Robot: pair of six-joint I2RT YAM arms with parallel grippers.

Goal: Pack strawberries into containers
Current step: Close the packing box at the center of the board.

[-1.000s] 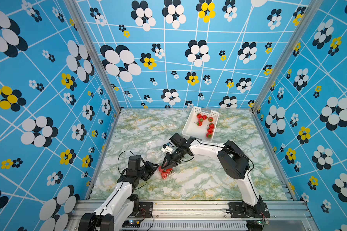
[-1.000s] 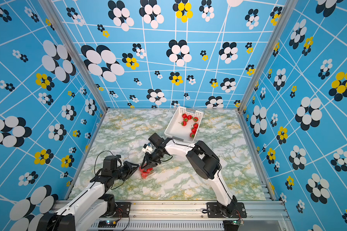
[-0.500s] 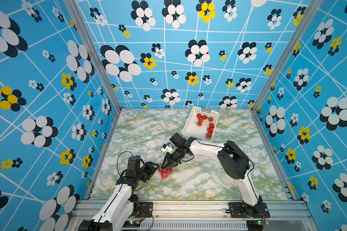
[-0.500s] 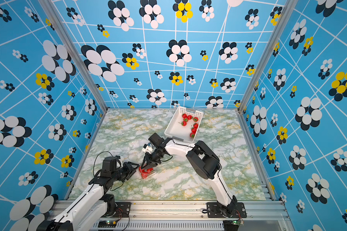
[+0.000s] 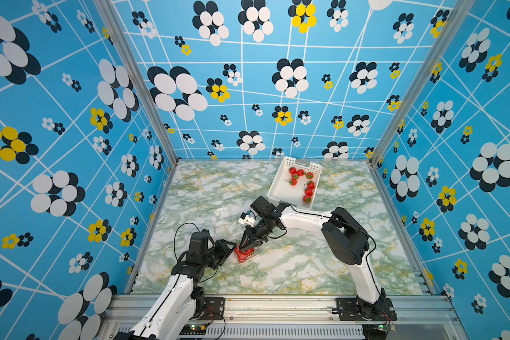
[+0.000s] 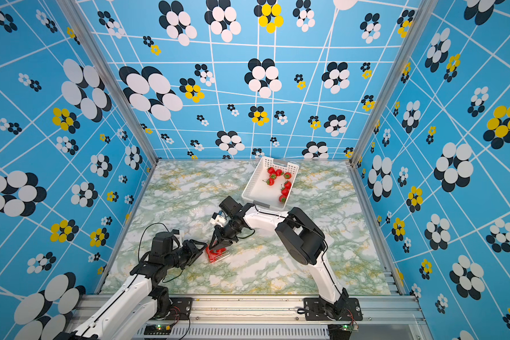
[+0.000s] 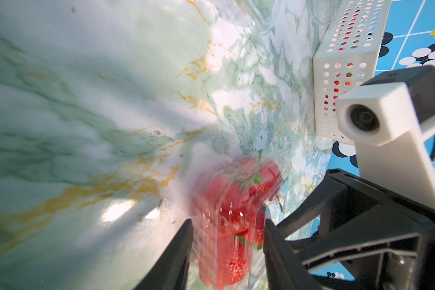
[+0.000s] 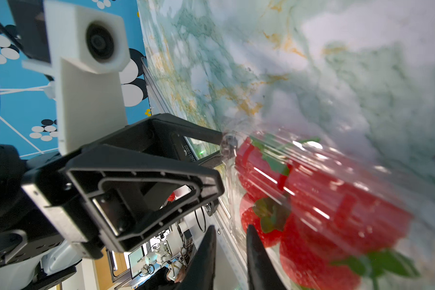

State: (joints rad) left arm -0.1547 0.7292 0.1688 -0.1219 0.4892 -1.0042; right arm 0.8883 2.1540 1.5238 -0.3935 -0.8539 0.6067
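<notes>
Roughly a third done, I judge: in both top views one container (image 5: 245, 255) on the counter (image 5: 306, 265) holds strawberries, more strawberries (image 5: 302, 182) wait in the basket (image 5: 283, 192), and an empty container (image 6: 231, 185) lies beside it.

In the left wrist view, the left gripper (image 7: 227, 223) stands part-open astride the container (image 7: 226, 200); whether it pinches, I cannot tell.

In the right wrist view, the right gripper (image 8: 230, 229) is nearly closed at the container's rim, its hold unclear.

Since a second ago, the left gripper has edged up to the container.

A white perforated plastic basket (image 5: 278, 192) (towards the back) and a small clear plastic punnet (image 5: 250, 258) of red strawberries (image 5: 241, 255) are borne by the green-veined, marble-patterned tabletop (image 5: 292, 265).
</notes>
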